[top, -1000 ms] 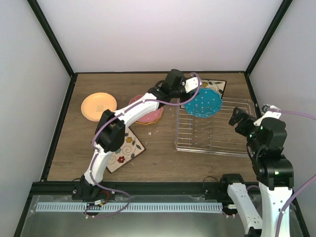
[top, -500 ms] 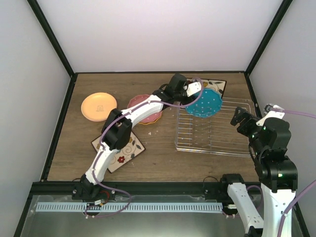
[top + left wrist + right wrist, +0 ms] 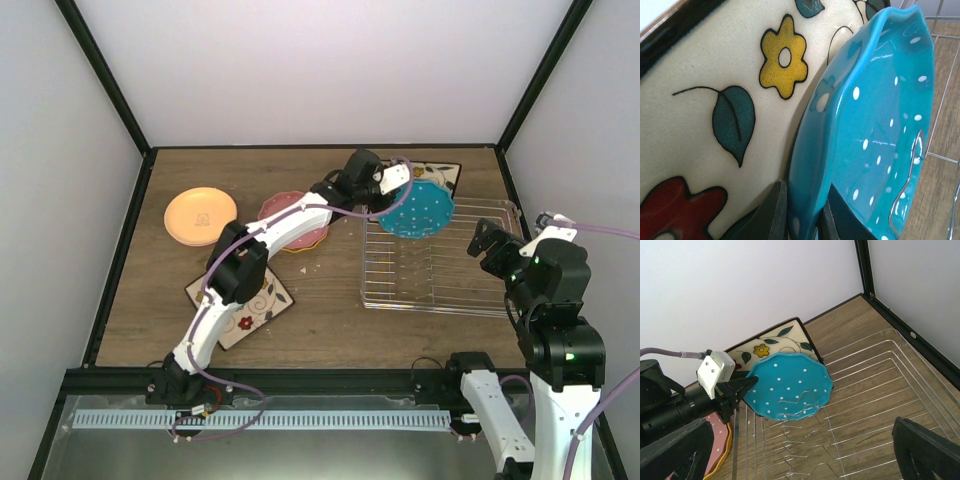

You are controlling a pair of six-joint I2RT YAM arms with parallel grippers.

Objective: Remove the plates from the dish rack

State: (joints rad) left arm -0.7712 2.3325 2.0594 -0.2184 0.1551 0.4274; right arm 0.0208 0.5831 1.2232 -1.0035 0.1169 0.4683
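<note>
The teal plate [image 3: 880, 125], standing at the far left of the dish rack [image 3: 440, 275], is clamped at its rim by the left claw [image 3: 804, 212]. The right claw [image 3: 488, 245] is spread apart.

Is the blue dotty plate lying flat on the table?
No, the teal plate stands on edge in the dish rack, next to the square flowered plate.

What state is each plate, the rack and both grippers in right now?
teal plate: upright in the rack, rim gripped
square plate in the rack: upright behind the teal plate
dish rack: holding two plates
orange plate: flat on the table
pink plate: flat on the table, partly under the left arm
square plate on the table: lying flat
left gripper: shut on the teal plate
right gripper: open, empty
</note>
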